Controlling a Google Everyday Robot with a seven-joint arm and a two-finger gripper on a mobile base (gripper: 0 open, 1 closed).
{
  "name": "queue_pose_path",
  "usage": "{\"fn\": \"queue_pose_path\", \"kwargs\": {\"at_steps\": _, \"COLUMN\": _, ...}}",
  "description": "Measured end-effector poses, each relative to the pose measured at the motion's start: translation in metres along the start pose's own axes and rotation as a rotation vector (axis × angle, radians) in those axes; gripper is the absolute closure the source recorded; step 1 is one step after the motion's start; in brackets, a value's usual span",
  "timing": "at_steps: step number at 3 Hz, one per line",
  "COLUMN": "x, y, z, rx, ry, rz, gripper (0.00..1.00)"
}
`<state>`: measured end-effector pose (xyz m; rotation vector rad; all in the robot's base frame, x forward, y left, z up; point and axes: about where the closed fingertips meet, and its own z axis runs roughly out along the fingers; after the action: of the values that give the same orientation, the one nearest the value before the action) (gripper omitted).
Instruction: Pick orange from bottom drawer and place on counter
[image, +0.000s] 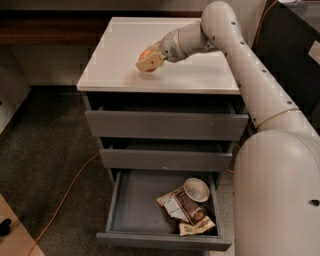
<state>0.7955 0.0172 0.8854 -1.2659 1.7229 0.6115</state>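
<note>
orange (146, 52): clamped in closed hand (148, 61), low over worktop (115, 55); bottom drawer (140, 200), well below hand: open, no orange inside; pick judged done; left: set down, release

pale bowl (196, 189) touching brown snack packets (184, 207); orange cable (70, 186) on dark floor (40, 145); tool (148, 62) well above them.

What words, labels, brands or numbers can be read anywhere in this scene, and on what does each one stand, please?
No text can be read.
On the snack packets in the bottom drawer: print too blurred to read.
On the gripper, over the counter with fingers shut on the orange: no markings visible.
</note>
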Motion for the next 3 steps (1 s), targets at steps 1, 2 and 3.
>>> {"fn": "queue_pose_path", "kwargs": {"at_steps": 1, "x": 0.009, "y": -0.023, "z": 0.002, "rx": 0.043, "ry": 0.001, "rz": 0.05, "gripper": 1.0}}
{"fn": "queue_pose_path", "kwargs": {"at_steps": 2, "x": 0.015, "y": -0.037, "z": 0.004, "rx": 0.064, "ry": 0.004, "rz": 0.082, "gripper": 1.0}}
{"fn": "queue_pose_path", "kwargs": {"at_steps": 3, "x": 0.021, "y": -0.048, "z": 0.007, "rx": 0.08, "ry": -0.001, "rz": 0.115, "gripper": 0.82}}
